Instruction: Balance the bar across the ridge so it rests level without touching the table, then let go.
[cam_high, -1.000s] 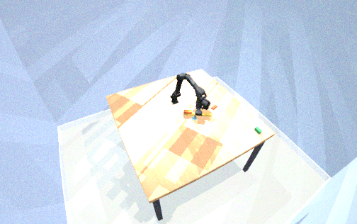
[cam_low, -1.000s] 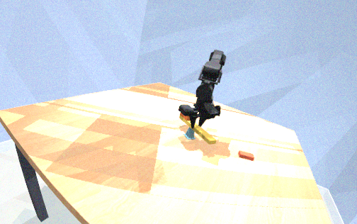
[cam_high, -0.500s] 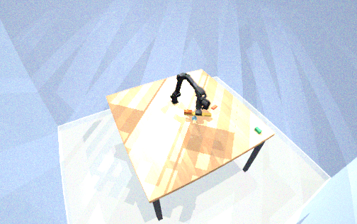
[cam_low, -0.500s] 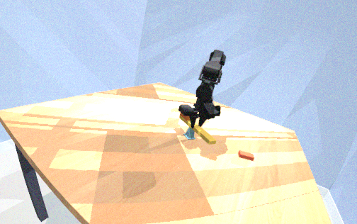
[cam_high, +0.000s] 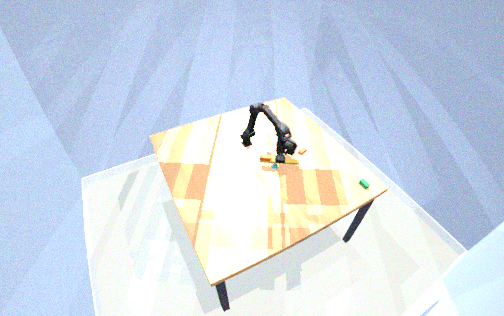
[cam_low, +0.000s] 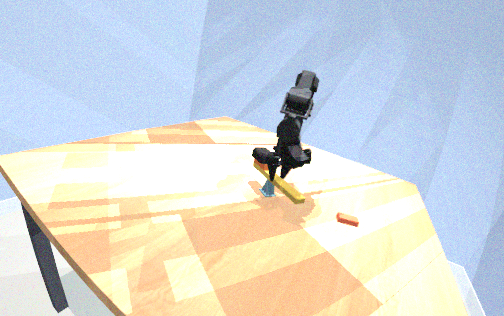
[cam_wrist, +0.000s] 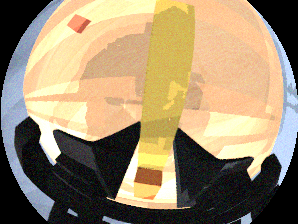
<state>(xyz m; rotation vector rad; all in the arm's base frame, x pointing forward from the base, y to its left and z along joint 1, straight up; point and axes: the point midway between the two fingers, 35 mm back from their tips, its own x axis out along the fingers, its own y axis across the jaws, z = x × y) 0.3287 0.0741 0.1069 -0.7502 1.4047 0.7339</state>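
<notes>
The yellow bar (cam_high: 293, 161) (cam_low: 294, 193) (cam_wrist: 168, 60) is held off the table, an orange-red block (cam_high: 265, 158) (cam_low: 260, 164) (cam_wrist: 148, 176) sitting at its near end. My gripper (cam_high: 280, 160) (cam_low: 278, 178) (cam_wrist: 158, 134) is shut on the bar, with a finger on each side of it. The small blue ridge (cam_high: 274, 166) (cam_low: 268, 190) stands on the table (cam_high: 240, 200) (cam_low: 240, 260) at or just under the bar, near the fingers. Whether bar and ridge touch, and whether the bar is exactly level, I cannot tell. The ridge is hidden in the wrist view.
A loose orange-red block (cam_high: 302, 151) (cam_low: 347, 219) (cam_wrist: 79, 23) lies on the table beyond the bar's free end. A green block (cam_high: 364, 184) lies near the table's right corner in the top view. Bright patches and shadows cross the wood.
</notes>
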